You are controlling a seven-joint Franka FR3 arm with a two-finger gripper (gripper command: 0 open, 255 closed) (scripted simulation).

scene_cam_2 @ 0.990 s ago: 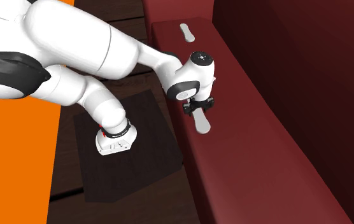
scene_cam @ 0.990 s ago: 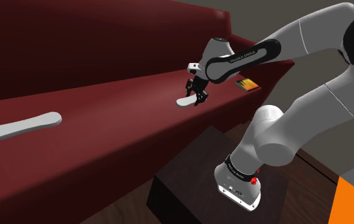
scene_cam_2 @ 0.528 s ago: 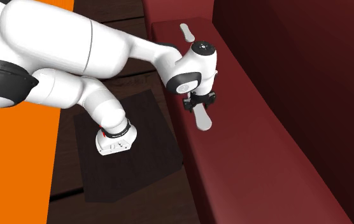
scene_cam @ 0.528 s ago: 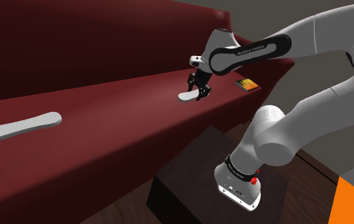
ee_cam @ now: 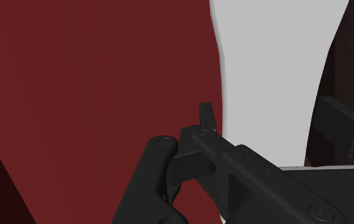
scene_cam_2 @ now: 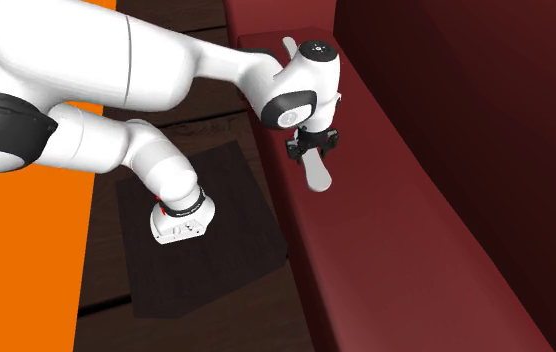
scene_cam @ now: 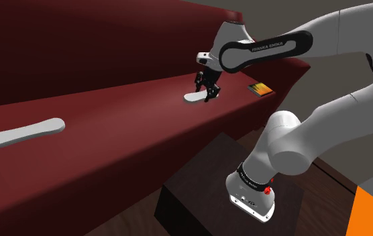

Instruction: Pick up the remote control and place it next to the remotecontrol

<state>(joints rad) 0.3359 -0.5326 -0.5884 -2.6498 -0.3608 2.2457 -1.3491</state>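
Second remote [scene_cam: 21, 133] lies flat near the left end of the sofa [scene_cam: 125, 117] seat in the shoulder view. Remote control [scene_cam: 193, 98] is toward the seat's right end, nearer the front edge (lifted or resting: cannot tell). Gripper [scene_cam: 207, 92] pinches it, fingers [ee_cam: 206, 116] against its two sides.

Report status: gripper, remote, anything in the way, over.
Gripper shut on white remote, at red sofa seat. Second remote far along seat toward shoulder view's left. Nothing on seat between them.
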